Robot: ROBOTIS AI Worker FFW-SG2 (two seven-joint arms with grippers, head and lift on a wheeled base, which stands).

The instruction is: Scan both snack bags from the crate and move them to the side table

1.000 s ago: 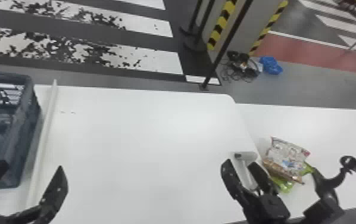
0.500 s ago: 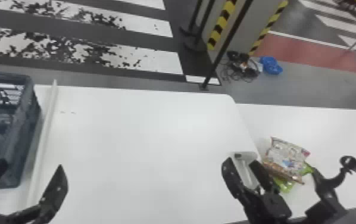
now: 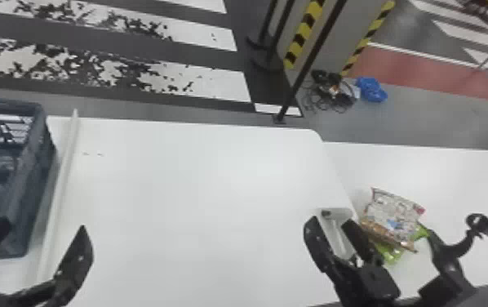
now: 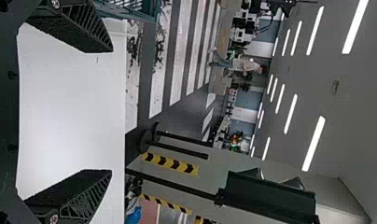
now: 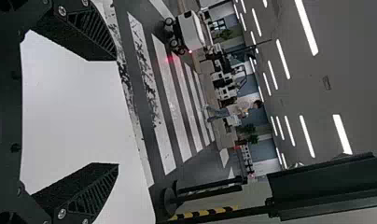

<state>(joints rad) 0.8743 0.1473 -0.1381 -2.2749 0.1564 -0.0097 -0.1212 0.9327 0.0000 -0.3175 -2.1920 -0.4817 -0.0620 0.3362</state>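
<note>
Lying beside right gripper (image 3: 329, 222), snack bags (image 3: 394, 214); its jaws, like left gripper's (image 3: 45, 224), wide apart

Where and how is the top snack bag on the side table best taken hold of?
Probably by its far edge, from above on the far side. The top snack bag lies fairly flat, and the green snack bag beneath pokes out at its near and right sides, so a far-edge grip should catch one bag. The black hooked fixture crowds the near right.
</note>
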